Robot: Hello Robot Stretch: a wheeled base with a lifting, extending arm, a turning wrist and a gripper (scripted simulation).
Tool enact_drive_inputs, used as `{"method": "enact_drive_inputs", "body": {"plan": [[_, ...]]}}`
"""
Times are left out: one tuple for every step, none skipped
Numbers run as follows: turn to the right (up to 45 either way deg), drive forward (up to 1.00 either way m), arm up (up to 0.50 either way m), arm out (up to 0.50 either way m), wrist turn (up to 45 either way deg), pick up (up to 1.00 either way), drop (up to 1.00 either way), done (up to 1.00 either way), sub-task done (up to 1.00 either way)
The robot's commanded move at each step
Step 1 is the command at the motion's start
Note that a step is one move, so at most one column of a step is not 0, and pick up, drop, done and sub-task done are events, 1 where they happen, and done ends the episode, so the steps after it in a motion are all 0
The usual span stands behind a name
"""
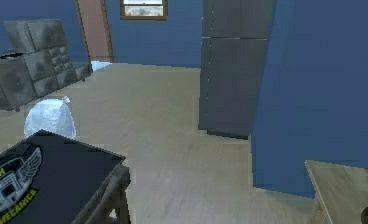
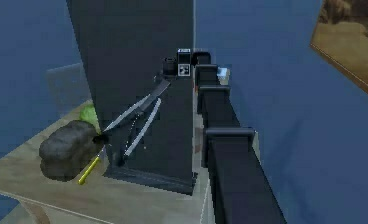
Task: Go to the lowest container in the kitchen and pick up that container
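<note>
A pale, see-through bag-like container (image 1: 49,117) stands on the floor at the forward view's left, beside grey cabinets (image 1: 32,65). In the arm side view the dark arm (image 2: 227,140) rises from the bottom edge, with the gripper (image 2: 114,143) reaching down to the left. Its thin fingers (image 2: 132,110) lie across a tall dark block (image 2: 142,90) that stands on a pale tabletop (image 2: 52,185). A dark brown lump (image 2: 67,150) lies by the fingertips, with something green (image 2: 87,115) and a yellow stick (image 2: 89,170) next to it. The gripper holds nothing.
A tall grey fridge (image 1: 232,70) stands against the blue wall (image 1: 322,90) ahead, with a door (image 1: 94,30) and a window (image 1: 144,9) farther back. A dark table (image 1: 52,180) sits at bottom left and a wooden table corner (image 1: 342,190) at bottom right. Open tan floor (image 1: 162,120) lies between.
</note>
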Motion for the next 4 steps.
{"method": "enact_drive_inputs", "body": {"plan": [[0.0,0.00,0.00,0.00,45.0,0.00,0.00,0.00,0.00],[0.0,0.00,0.00,0.00,45.0,0.00,0.00,0.00,0.00],[0.0,0.00,0.00,0.00,45.0,0.00,0.00,0.00,0.00],[0.0,0.00,0.00,0.00,21.0,0.00,0.00,0.00,0.00]]}}
